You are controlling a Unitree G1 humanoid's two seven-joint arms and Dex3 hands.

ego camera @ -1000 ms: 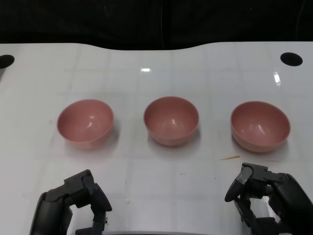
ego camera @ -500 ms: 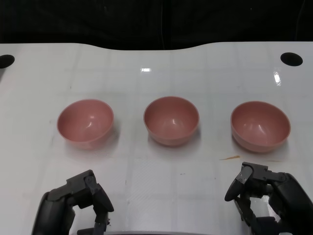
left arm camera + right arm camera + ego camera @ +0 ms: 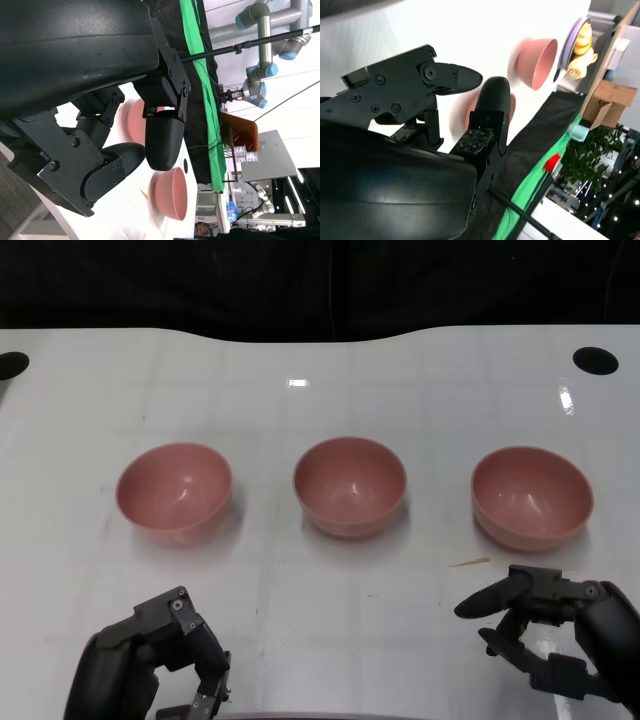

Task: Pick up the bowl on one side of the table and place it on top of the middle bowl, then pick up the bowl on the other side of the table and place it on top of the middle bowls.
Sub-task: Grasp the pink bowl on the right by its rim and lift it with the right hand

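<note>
The fingers of the right hand were spread and reaching forward, apart from one another, holding nothing; they hovered just in front of the right bowl without touching it. The fingers of the left hand were curled inward on nothing, low over the near edge of the desk, well short of the left bowl. Three pink bowls stood upright in a row across the white desk, each apart from its neighbours, with the middle bowl between the other two and none stacked. A thin brownish streak lay on the desk just in front of the right bowl. Two dark round holes sat at the far corners of the desk
</note>
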